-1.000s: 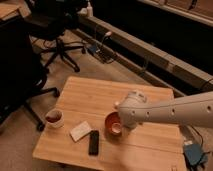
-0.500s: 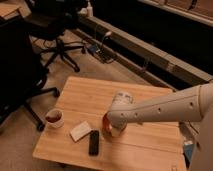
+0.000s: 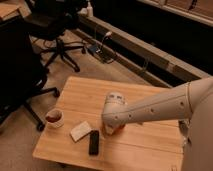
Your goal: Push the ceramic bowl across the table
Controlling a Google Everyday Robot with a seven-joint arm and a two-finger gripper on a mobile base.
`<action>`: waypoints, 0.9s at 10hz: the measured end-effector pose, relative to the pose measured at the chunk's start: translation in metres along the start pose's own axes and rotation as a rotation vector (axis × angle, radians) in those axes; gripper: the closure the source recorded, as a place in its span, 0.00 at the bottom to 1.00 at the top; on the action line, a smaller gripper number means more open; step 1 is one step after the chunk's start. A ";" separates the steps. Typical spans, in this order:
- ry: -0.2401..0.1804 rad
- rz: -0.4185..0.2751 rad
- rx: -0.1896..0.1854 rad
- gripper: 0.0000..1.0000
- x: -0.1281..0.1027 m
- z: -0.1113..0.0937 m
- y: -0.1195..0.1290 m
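The white arm (image 3: 160, 107) reaches in from the right edge of the scene and ends in a rounded head over the middle of the table (image 3: 150, 150), a low light-wood table with a plank top. The gripper (image 3: 111, 125) points down from that head at the ceramic bowl (image 3: 119, 129), and the head hides it so fully that I cannot tell whether it is open or closed, or whether it grips anything. It sits right on top of the bowl, either touching it or just above it; which of the two is hidden. Only a thin orange-red sliver of the bowl shows under the lower edge of the head, resting on the tabletop near the centre, slightly toward the near side. To the left of the bowl, just beside it, lies a dark flat rectangular device (image 3: 93, 142), its long side running near to far. Left of that, close by, is a pale flat rectangular piece (image 3: 80, 131), lying at an angle. Farther left, near the table's left edge, stands a small white cup (image 3: 54, 118) with dark liquid inside, well apart from the bowl. Beyond the table on the far left stands a black office chair (image 3: 60, 30), and cables (image 3: 100, 50) lie on the floor by a long low ledge (image 3: 150, 52).
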 end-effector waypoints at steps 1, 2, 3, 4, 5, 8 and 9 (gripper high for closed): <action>0.012 0.022 0.033 0.35 0.008 -0.007 -0.009; 0.029 0.050 0.052 0.35 0.019 -0.014 -0.014; 0.053 0.092 0.059 0.35 0.036 -0.021 -0.017; 0.073 0.133 0.051 0.35 0.051 -0.028 -0.017; 0.092 0.171 0.024 0.35 0.068 -0.033 -0.011; 0.115 0.242 -0.053 0.35 0.111 -0.032 -0.002; 0.125 0.267 -0.074 0.35 0.126 -0.029 -0.004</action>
